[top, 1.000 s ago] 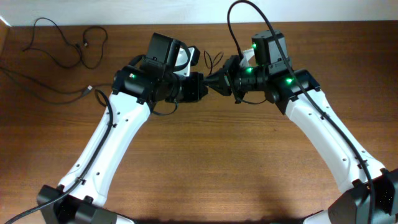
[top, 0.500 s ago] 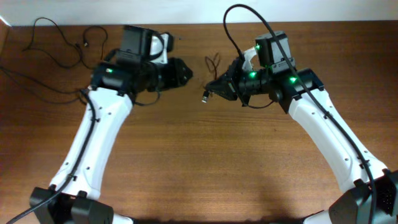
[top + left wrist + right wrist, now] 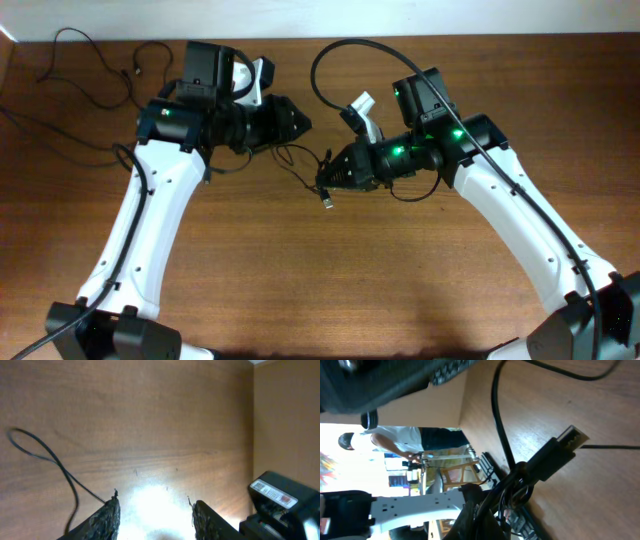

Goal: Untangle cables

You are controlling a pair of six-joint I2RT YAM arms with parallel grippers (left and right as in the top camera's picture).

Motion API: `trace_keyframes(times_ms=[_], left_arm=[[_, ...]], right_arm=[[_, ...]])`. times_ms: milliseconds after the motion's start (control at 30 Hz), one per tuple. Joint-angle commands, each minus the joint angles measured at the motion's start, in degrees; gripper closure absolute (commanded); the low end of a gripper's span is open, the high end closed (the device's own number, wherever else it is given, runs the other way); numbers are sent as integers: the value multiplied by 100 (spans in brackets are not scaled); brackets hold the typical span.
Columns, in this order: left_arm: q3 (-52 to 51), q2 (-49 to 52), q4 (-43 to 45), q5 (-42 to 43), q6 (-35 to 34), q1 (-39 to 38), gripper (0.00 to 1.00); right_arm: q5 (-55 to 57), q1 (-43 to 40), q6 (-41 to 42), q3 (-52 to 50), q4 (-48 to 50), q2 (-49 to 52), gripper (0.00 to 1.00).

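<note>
At 10 o'clock on the table point(image 3: 300, 285), seen from overhead, loose cords point(image 3: 132, 72) lie as separate strands; the left arm hides where they run toward 3 o'clock.

The left gripper point(image 3: 154, 510) hovers near 11 o'clock. Its 2 fingers point(image 3: 107, 516) are spread, with only bare wood between them, so it holds nothing. A thin strand point(image 3: 52, 460) curls across the wood at 9 o'clock in its wrist view, apart from the fingertips.

Just right of it, near the middle of the table, sits the small knot of cables point(image 3: 516, 482). The right gripper point(image 3: 329, 180) has its fingers pressed together on that knot, and 1 plug point(image 3: 567, 440) sticks out of the bundle toward 2 o'clock in the right wrist view. Overhead, a strand point(image 3: 298, 153) loops from the knot toward the left arm.

Risks, as I judge them:
- The pinch seems to take in several strands at once, so a pull would drag the whole bundle and cinch the knot tighter.
- The loop toward the left arm could catch on that arm's body or its own thicker cable and jerk the knot out of the pinch.
- The 2 arms sit close together, so a wide reach could bring them into contact.

Hard to make out: how many cords make up the knot, which of them lie inside the pinch, and whether the knot rests on the wood or hangs just above it. The right fingers are mostly cut off at 6 o'clock of their wrist view.
</note>
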Motion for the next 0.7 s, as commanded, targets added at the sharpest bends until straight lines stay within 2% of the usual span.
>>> trace_keyframes(times_ms=[0, 67, 167, 233, 300, 500, 667], left_arm=[[83, 9, -284, 144, -28, -133, 50], [83, 9, -269, -50, -31, -146, 51], [83, 9, -245, -1532, -133, -140, 50], [83, 9, -264, -1228, -317, -142, 49], [83, 9, -264, -492, -337, -232, 49], [83, 144, -262, -522, -1445, -752, 52], [83, 409, -260, -496, -1897, -822, 51]], right_arm=[[713, 20, -232, 13, 2, -105, 96], [1296, 20, -232, 13, 2, -105, 96], [2052, 20, -232, 13, -66, -105, 96], [2170, 20, -229, 11, -79, -101, 96], [2164, 20, -68, 13, -31, -101, 96], [1805, 26, 184, 13, 238, -101, 96], [1803, 31, 181, 13, 251, -101, 96]])
